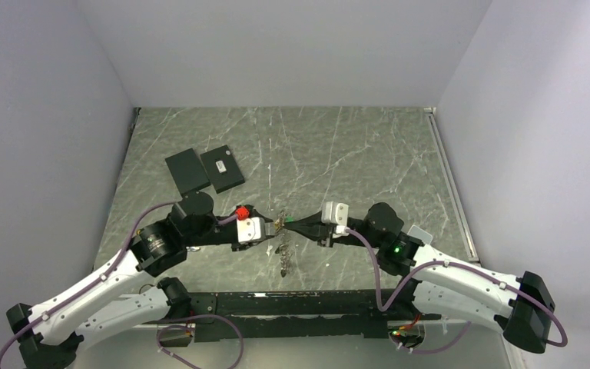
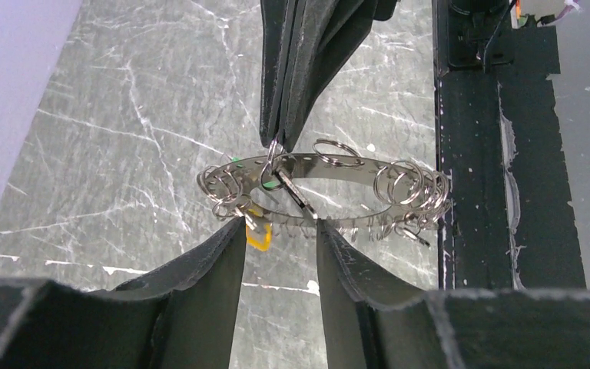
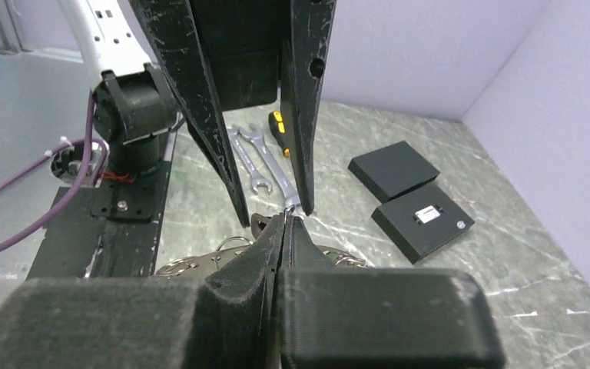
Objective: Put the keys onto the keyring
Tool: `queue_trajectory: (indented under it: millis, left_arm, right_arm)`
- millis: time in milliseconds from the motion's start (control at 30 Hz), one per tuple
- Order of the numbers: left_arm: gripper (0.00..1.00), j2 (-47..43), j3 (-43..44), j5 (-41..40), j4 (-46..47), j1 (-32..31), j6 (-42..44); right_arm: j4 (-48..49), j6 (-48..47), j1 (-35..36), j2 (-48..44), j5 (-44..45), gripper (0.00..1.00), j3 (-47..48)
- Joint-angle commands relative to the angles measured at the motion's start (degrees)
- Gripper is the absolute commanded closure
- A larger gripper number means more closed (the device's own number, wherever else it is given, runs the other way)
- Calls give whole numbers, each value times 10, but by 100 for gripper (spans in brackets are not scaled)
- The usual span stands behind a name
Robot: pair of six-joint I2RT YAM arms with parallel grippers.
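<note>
The keyring point(image 2: 330, 171) is a thin, flat hoop of shiny metal with little holes in it. Lots of small wire rings hang from it in bunches at both ends. A tiny green tag point(image 2: 234, 161) sits on its far rim. It is held up in the air over the middle of the desk point(image 1: 353, 154), between the two arms.

The right fingers point(image 2: 292, 69) are black, long and pointy. They are pressed tight together and pinch one small wire ring on the far rim of the keyring. The left fingers point(image 2: 215, 269) are black and a bit rough. They stand apart with a gap between them, and their tips are just at the near rim of the hoop without squeezing it.

The keys point(image 2: 292, 192) are very small. One dark key hangs inside the hoop, and one with a yellow head point(image 2: 260, 237) hangs by the left fingers' tips.

The desk is grey-green stone with white cracks. Two flat black plates point(image 1: 203, 169) lie side by side behind the left arm, well apart from the keyring. One has a small white label. Two silver wrenches point(image 3: 257, 165) and a tool with a yellow and black handle point(image 3: 276, 121) lie on the desk beyond the left fingers.
</note>
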Motion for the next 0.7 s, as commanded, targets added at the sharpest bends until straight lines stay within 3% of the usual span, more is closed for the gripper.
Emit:
queue_trajectory:
  millis: [0,667]
  left_arm:
    - [56,-2,-2,20,65,-1,-25]
    - [55,-2,-53,19,165,-1,-95]
  right_arm:
    - [81,6,1,-10,-16,100,13]
    - [99,-3,2,14,-15,100,32]
